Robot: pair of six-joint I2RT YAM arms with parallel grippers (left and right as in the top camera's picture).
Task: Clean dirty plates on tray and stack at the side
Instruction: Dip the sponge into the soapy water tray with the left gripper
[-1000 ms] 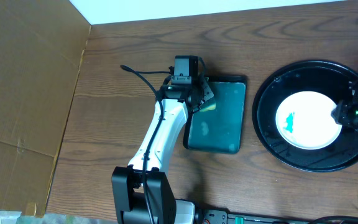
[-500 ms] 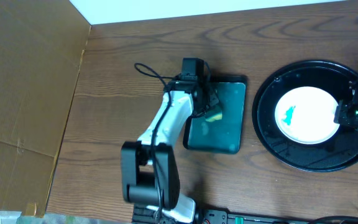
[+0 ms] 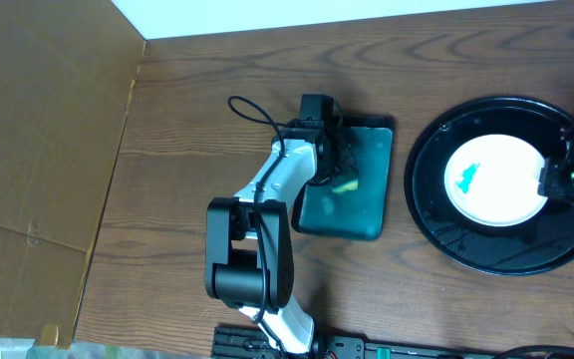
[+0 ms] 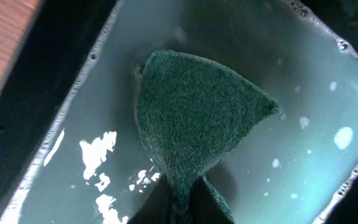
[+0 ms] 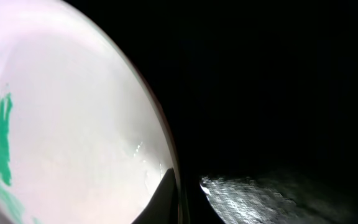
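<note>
Shows a white plate [image 3: 496,179], turquoise-smeared, inside the black tray [image 3: 436,234], rim caught between the fingertips of the right gripper [image 3: 548,184], jaws closed on it. Elsewhere, clamps a green sponge [image 4: 191,124] in the left gripper [image 3: 339,181], just above the wet teal tray [image 3: 362,214].

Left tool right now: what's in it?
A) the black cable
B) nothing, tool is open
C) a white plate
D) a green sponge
D: the left wrist view shows the left tool shut on the narrow end of a green sponge, with the wet teal tray behind it.
</note>
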